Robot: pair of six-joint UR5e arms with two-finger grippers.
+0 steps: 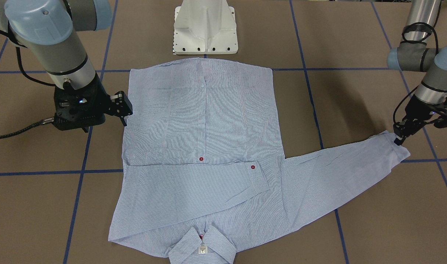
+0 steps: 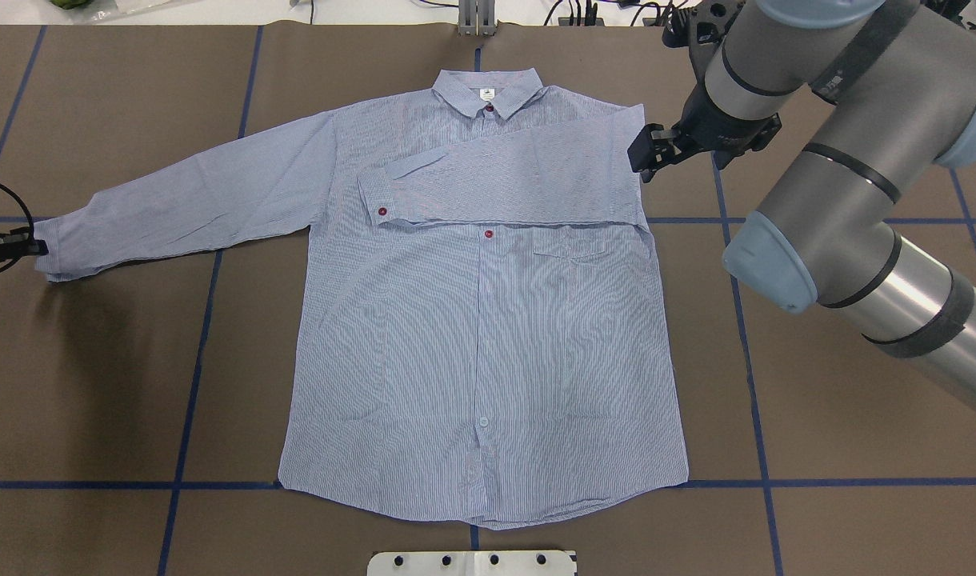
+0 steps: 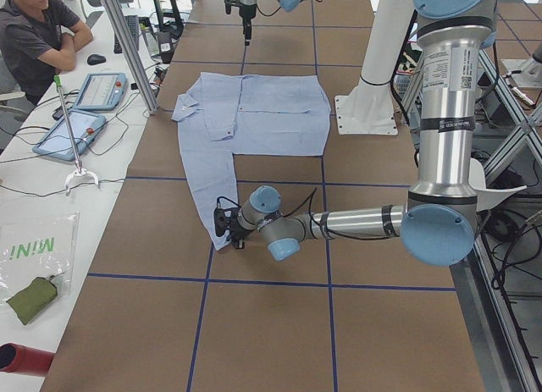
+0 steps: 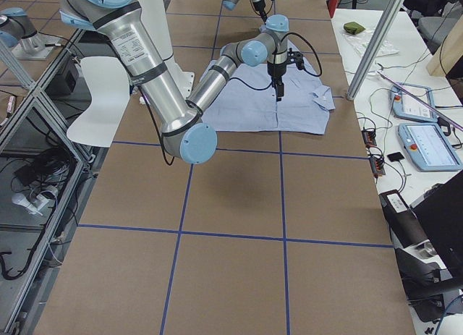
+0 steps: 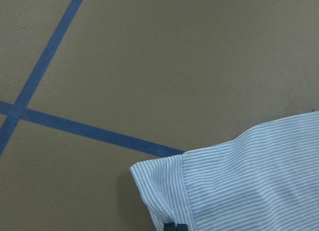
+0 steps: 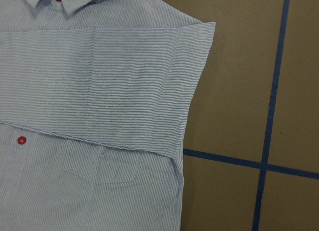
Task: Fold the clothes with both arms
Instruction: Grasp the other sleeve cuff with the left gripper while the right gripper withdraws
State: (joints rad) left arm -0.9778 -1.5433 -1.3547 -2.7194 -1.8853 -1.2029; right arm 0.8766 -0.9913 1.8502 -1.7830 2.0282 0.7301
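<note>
Shirt (image 2: 488, 336) flat on worktop (image 2: 816, 400), front up, collar (image 2: 488, 92) on the far side from the robot base, hem toward it.

Right-side sleeve (image 2: 520, 176) lies folded across the chest, its cuff past the button line, near the opposite armpit. Left-side sleeve (image 2: 200, 200) is stretched out. Its long axis runs from the shoulder out toward the robot's left, slanting slightly toward the base at the cuff end.

Left claw (image 2: 16, 240): at the outer end of that sleeve, on the cuff (image 5: 164, 186). Its jaws look drawn together on the cuff edge. The wrist view shows only the dark fingertips (image 5: 174, 226) at the frame bottom, so depth of bite is uncertain.

Key relation: the shirt body lies to the robot's right of this claw, in line with the sleeve axis. Judgement: the next fold carries the cuff rightward along that axis, over the chest and onto the folded sleeve. The left arm is the nearer one by far.

Right claw (image 2: 644, 154): jaws apart, holding nothing. It hangs just beside the shirt's right shoulder edge, off the cloth. Its wrist view looks down on that corner with no fingers in frame.

Risk (judgement): a shallow pinch may slip as the sleeve lifts.
</note>
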